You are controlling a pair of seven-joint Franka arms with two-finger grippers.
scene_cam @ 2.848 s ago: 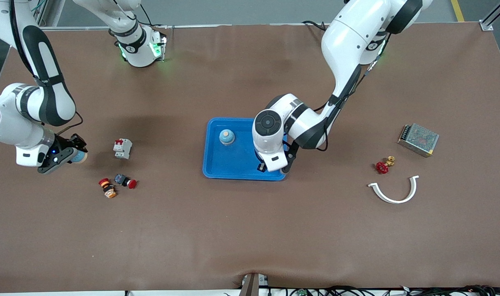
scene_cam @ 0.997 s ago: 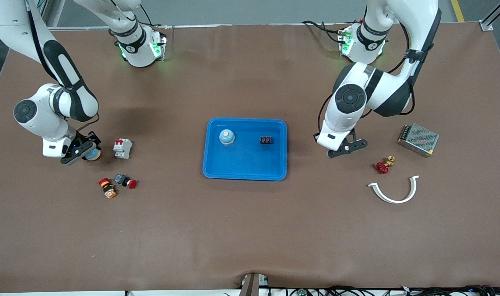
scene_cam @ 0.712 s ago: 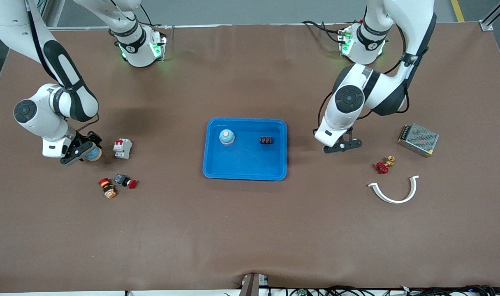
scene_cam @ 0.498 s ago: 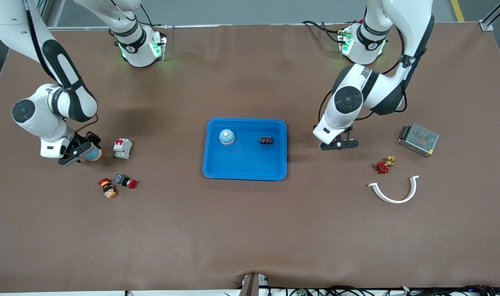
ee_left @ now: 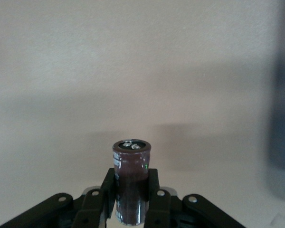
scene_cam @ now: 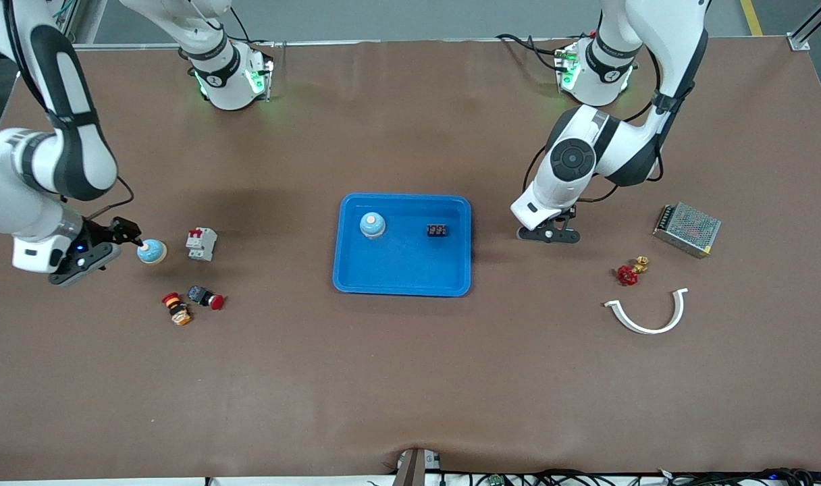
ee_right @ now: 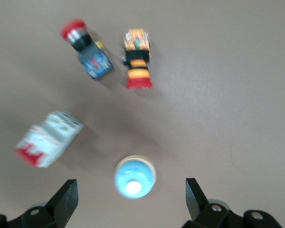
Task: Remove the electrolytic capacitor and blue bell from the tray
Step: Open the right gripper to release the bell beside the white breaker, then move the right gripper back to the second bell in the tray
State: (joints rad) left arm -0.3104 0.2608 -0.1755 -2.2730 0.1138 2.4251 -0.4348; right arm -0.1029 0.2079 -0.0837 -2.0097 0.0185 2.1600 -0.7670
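A light blue bell [scene_cam: 152, 252] stands on the brown table near the right arm's end, beside a white breaker. My right gripper [scene_cam: 121, 244] is open and apart from it; in the right wrist view the bell [ee_right: 135, 177] sits free between the spread fingers [ee_right: 66, 202] of that gripper [ee_right: 130, 205]. My left gripper [scene_cam: 549, 233] is low over the table beside the blue tray [scene_cam: 402, 283], toward the left arm's end. In the left wrist view that gripper [ee_left: 131, 202] is shut on an upright dark maroon capacitor [ee_left: 131, 171]. A second blue bell [scene_cam: 373, 225] and a small black part [scene_cam: 437, 230] lie in the tray.
A white and red breaker [scene_cam: 201, 244], a black push button [scene_cam: 206, 297] and an orange button [scene_cam: 177, 308] lie near the free bell. Near the left arm's end are a metal mesh box [scene_cam: 686, 229], a red and brass valve [scene_cam: 630, 271] and a white curved piece [scene_cam: 648, 316].
My right gripper has let go of the blue bell, opened and risen above it. My left gripper has left the tray and drifted slightly beside it.
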